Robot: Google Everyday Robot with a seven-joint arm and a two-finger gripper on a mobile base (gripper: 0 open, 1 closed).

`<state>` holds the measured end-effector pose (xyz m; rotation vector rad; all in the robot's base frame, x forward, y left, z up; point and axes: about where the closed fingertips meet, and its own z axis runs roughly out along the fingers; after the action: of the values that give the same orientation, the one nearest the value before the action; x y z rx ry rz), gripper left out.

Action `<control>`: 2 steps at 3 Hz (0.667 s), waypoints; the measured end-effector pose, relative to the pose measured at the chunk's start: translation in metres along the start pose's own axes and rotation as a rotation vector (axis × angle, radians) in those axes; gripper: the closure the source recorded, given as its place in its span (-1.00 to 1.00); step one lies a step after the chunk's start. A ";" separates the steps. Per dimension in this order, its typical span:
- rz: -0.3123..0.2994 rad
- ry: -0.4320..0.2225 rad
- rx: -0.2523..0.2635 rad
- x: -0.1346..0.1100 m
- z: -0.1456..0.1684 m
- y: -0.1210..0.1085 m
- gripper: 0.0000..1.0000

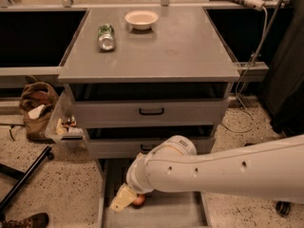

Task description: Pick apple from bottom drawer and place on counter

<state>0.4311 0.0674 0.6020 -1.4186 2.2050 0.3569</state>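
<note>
The bottom drawer (166, 215) is pulled open at the foot of the cabinet, its grey floor showing. In it lies the red apple (139, 201), partly covered by my gripper (124, 199), whose cream fingers reach down onto its left side. My white arm crosses the frame from the right and hides much of the drawer. The grey counter (161, 49) tops the cabinet above the two shut upper drawers.
On the counter lie a tipped green can (106, 36) and a white bowl (141, 19). A clear bin (64, 127) hangs at the cabinet's left, beside a brown bag (35, 103) on the floor. Black stand legs (23, 179) cross the floor at left.
</note>
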 end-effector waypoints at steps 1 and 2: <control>0.012 0.021 -0.043 0.002 0.067 -0.007 -1.00; 0.012 0.021 -0.043 0.002 0.067 -0.007 -1.00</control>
<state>0.4540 0.0940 0.5449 -1.4389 2.2361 0.3973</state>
